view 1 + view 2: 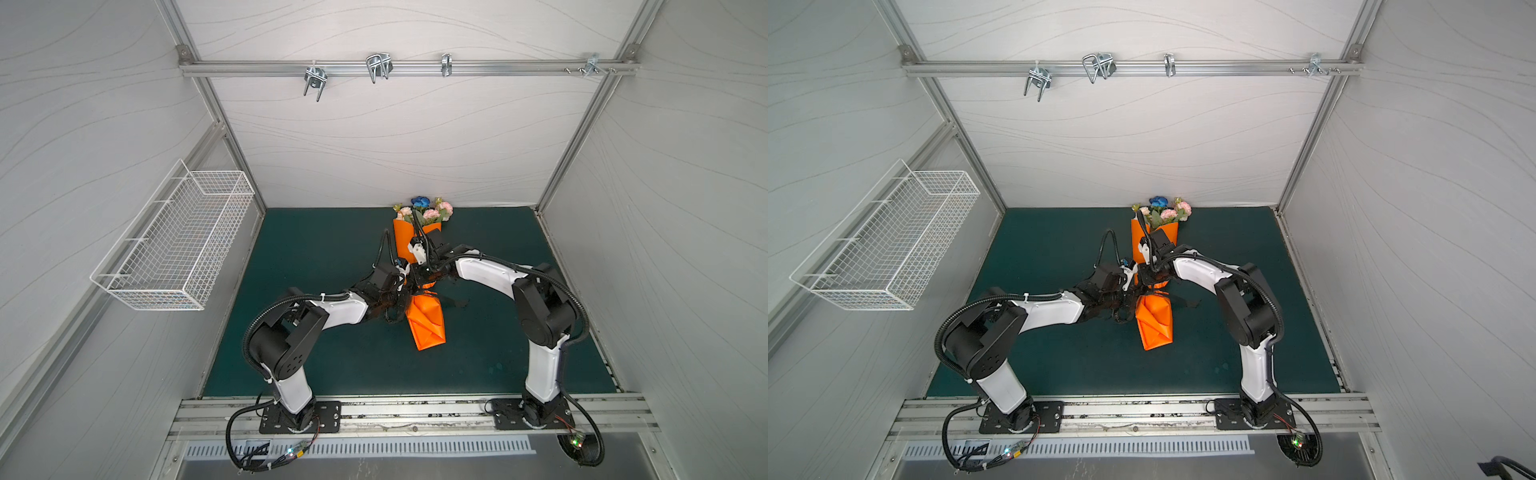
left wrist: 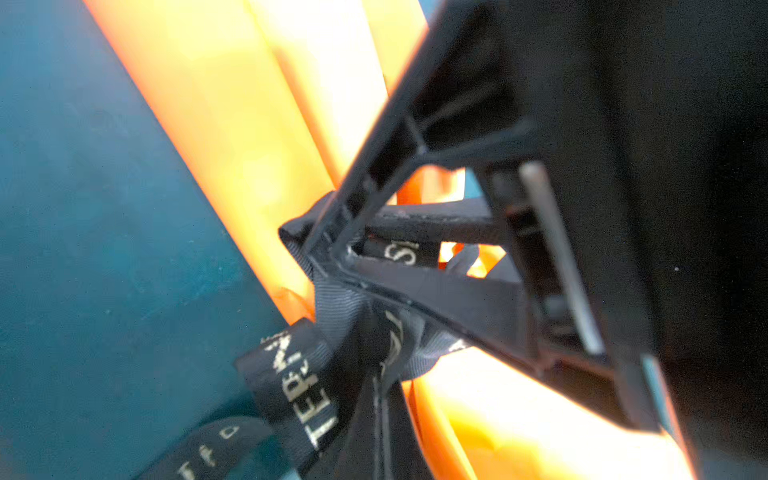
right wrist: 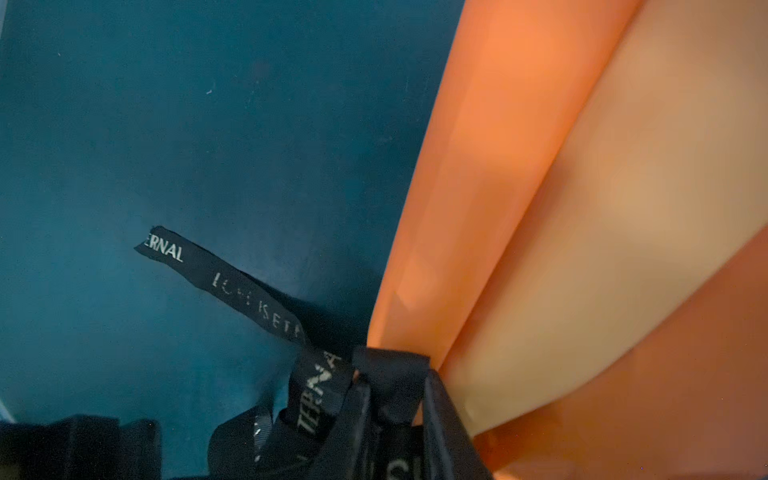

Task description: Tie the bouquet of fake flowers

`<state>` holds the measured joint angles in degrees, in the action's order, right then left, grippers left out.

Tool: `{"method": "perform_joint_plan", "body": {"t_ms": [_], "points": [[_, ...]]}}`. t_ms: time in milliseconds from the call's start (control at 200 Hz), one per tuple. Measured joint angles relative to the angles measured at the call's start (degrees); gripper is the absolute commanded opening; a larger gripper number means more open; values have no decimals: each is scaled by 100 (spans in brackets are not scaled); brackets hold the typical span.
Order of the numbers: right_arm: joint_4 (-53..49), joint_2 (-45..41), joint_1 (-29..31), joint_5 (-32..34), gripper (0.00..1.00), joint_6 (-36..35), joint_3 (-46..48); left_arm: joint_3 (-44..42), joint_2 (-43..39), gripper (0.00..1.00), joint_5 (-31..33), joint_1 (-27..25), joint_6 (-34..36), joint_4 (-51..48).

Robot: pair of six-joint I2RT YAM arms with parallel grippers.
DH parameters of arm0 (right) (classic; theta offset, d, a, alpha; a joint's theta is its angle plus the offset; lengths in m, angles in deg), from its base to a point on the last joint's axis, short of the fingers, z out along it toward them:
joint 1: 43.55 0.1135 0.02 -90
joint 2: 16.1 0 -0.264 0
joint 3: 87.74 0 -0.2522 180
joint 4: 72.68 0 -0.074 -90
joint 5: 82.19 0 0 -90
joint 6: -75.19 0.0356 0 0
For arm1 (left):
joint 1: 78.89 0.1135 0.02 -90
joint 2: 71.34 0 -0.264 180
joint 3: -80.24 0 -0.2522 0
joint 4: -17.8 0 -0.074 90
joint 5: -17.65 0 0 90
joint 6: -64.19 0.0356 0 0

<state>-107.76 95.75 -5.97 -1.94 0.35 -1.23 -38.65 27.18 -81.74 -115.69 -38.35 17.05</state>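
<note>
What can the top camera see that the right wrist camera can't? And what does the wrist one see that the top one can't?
Only a top view shows the bouquet of fake flowers peeking out of the far end of the wrap, and the white wire basket hanging on the side wall. Only the right wrist view shows the white letters on the black ribbon, with a loose end sticking out. Both show the orange wrapping paper and the dark green mat.
</note>
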Motion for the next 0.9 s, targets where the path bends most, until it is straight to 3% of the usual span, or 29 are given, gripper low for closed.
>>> {"method": "perform_joint_plan", "body": {"t_ms": [130, 900], "points": [[-57, 61, 0, 15, 3, -13, -96, 0, 24, 0, 17, 11, -22, 0], [455, -138, -33, 186, 2, 212, 98, 63, 26, 0, -24, 37, 35, 94]]}}
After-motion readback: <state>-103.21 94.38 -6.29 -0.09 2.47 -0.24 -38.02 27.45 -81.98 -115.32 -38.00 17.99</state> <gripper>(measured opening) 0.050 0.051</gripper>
